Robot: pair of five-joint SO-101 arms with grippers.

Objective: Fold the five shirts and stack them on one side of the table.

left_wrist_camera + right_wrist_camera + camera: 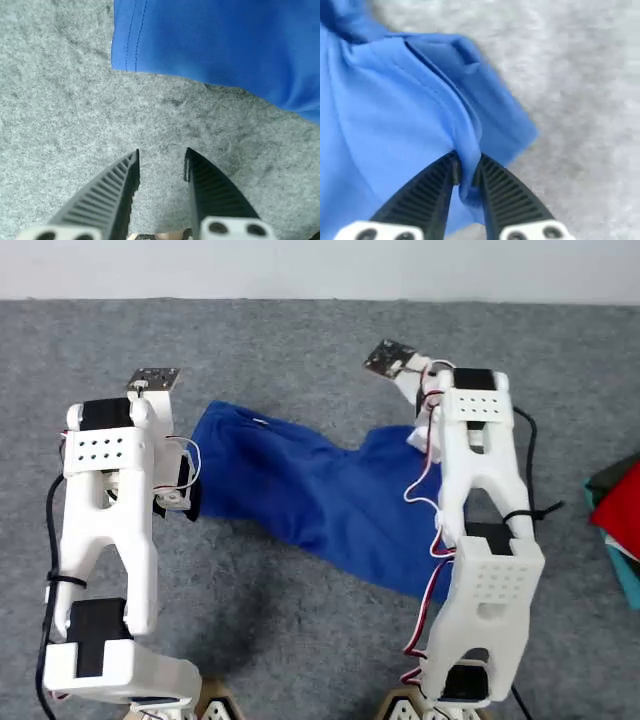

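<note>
While the blue shirt (pixel 300 495) lay spread and rumpled across the grey table (pixel 300 340), a white arm stood at each of its two ends. At one end of the shirt, a raised fold of its cloth was pinched between the closed jaws of the right gripper (pixel 467 159). A hemmed edge, perhaps a sleeve, was seen just beyond that pinch. At the opposite end of the shirt, the left gripper (pixel 162 154) was held with its jaws apart and nothing between them. It was poised over bare table, with the shirt's stitched hem just ahead of the tips and not touched. Well apart from the shirt, past the end held by the right gripper, a small heap of other garments (pixel 618 510) in red, dark green and teal was seen at the table's rim. Whether these were folded could not be told.

The step in hand was judged to be the straightening or first fold of the blue shirt, with one end gripped and the other not yet taken. For the next move, the nearby hem would likely need to be reached by the left gripper and closed upon. A low approach would be called for, since the cloth there lay flat against the table.
</note>
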